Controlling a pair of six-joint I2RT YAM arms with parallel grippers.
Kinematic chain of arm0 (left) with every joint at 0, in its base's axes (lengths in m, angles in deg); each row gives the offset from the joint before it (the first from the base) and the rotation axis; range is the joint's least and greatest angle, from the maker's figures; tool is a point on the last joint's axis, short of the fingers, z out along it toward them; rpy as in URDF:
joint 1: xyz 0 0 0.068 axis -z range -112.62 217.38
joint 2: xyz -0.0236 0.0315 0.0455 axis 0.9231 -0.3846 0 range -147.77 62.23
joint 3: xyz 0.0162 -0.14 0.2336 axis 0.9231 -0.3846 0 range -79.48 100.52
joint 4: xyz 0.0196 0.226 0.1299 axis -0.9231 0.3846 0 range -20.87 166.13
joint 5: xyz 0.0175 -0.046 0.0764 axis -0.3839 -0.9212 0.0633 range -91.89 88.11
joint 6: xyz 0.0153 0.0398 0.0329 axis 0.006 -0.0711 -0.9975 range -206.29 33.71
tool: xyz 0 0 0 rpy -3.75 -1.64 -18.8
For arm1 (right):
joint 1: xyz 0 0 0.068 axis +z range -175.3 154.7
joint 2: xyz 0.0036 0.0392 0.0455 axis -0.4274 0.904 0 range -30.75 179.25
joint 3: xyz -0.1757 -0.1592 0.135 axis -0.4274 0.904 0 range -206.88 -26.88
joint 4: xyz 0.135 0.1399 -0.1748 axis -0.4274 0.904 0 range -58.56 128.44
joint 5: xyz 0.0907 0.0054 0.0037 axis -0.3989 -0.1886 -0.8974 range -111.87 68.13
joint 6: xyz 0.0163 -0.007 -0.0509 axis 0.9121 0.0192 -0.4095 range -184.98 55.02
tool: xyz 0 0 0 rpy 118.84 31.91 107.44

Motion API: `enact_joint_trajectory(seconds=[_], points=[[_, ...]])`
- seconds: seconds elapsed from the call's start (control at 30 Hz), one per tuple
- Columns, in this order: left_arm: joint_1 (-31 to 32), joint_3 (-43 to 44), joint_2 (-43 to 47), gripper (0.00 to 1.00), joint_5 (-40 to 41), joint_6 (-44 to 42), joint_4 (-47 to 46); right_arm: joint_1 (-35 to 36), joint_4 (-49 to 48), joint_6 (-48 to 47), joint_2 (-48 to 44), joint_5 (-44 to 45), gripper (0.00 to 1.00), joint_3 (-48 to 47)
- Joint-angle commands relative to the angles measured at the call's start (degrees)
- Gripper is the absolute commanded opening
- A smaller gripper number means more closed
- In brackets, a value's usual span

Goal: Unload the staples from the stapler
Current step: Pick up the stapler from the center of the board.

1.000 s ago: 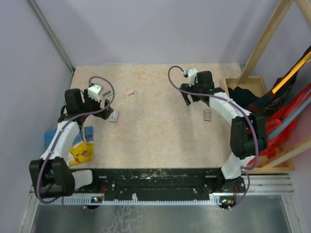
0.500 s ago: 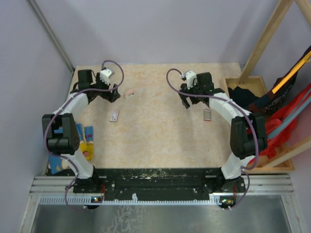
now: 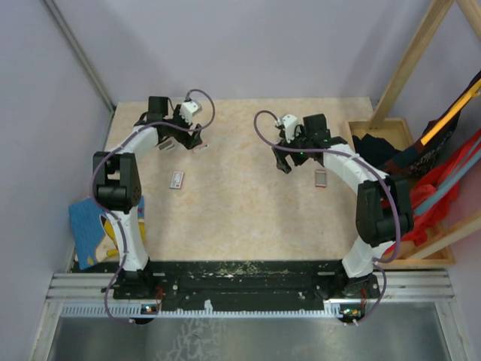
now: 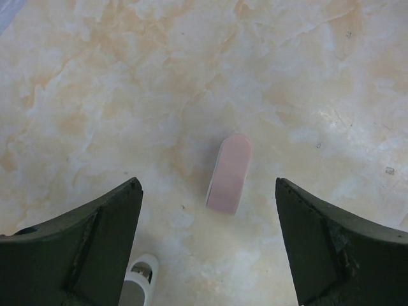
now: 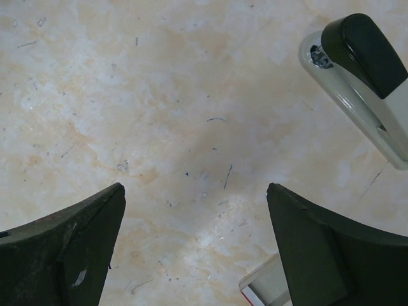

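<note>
Both sets of fingers are spread wide, gripping nothing. The right gripper hovers over bare surface — the stapler lies on the surface just beyond one finger, up in the corner of the wrist view, untouched. A white-and-red tag pokes in at the bottom edge. The left gripper is over at the far-left side, straddling a small pink piece without touching it.
</note>
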Motion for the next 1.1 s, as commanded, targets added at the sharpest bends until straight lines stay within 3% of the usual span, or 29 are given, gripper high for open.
enact_joint_trajectory(seconds=[0.0, 0.73, 1.07], points=[[1.7, 4.1, -2.6, 0.89, -2.5, -4.2, 4.8, 1.4, 0.0, -1.8, -1.1, -3.7, 0.92, 0.2], [3.9, 12.7, -11.9, 0.65, -1.5, -10.3, 12.1, 1.5, 1.1, -2.8, -1.4, -5.8, 0.92, 0.3], [4.1, 12.7, -12.7, 0.42, -2.3, -11.8, 14.1, 1.6, 1.3, -2.9, -1.4, -5.9, 0.92, 0.5]])
